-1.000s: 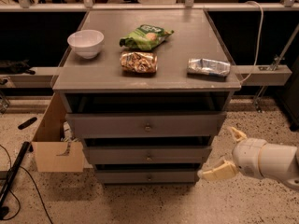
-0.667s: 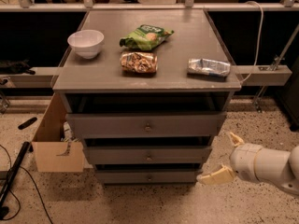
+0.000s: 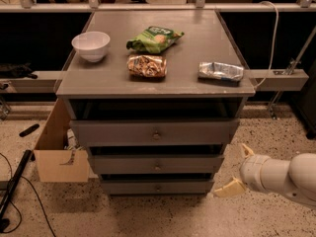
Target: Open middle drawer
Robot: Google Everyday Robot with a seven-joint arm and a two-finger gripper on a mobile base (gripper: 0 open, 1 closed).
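A grey cabinet holds three stacked drawers. The middle drawer has a plain flat grey front and a small round knob at its centre. It stands out a little from the cabinet frame. The top drawer stands out further and the bottom drawer sits below. My gripper is low at the right, beside the cabinet's lower right corner, with its cream fingers spread open and nothing between them. It is to the right of the knob and does not touch the drawer.
On the cabinet top lie a white bowl, a green chip bag, a brown snack bag and a silver packet. A cardboard box stands at the cabinet's left. A black cable lies on the speckled floor.
My gripper has moved down a little. The drawers have not moved.
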